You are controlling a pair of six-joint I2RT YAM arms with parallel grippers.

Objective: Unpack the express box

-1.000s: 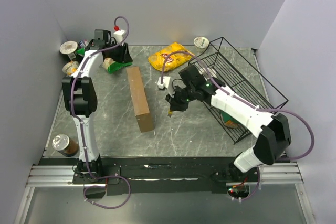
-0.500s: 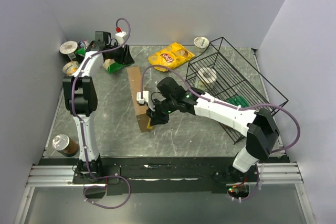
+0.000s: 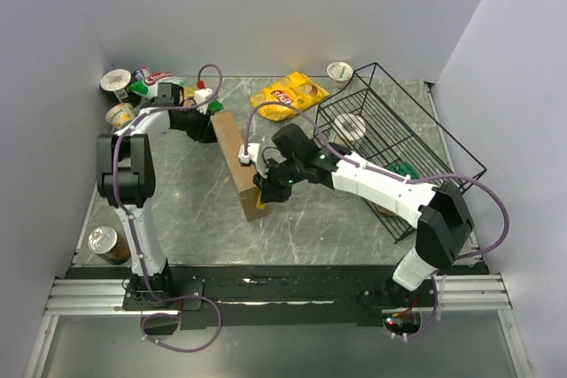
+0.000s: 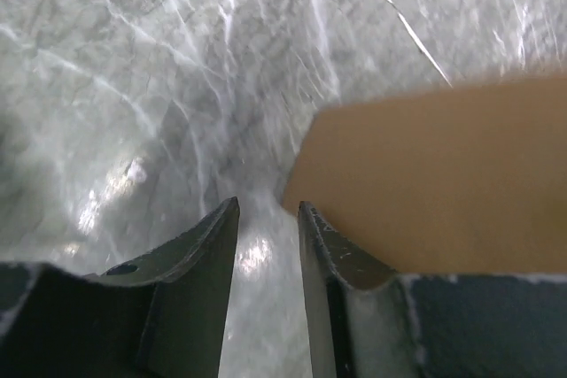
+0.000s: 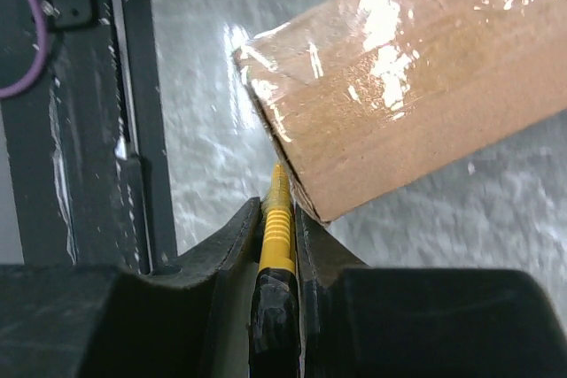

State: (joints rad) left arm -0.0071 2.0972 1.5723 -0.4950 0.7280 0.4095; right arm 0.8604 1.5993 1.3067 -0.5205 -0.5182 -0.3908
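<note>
Nearby, express box [image 3: 236,162], yellow cutter [image 5: 276,235], wire basket [image 3: 400,130].

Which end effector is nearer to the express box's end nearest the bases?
Right. The right end effector holds a yellow tool at that end of the express box; the left end effector is at the far end.

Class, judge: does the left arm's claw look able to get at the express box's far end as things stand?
Probably yes. The left claw sits just beside the express box corner, with only bare table between.
</note>
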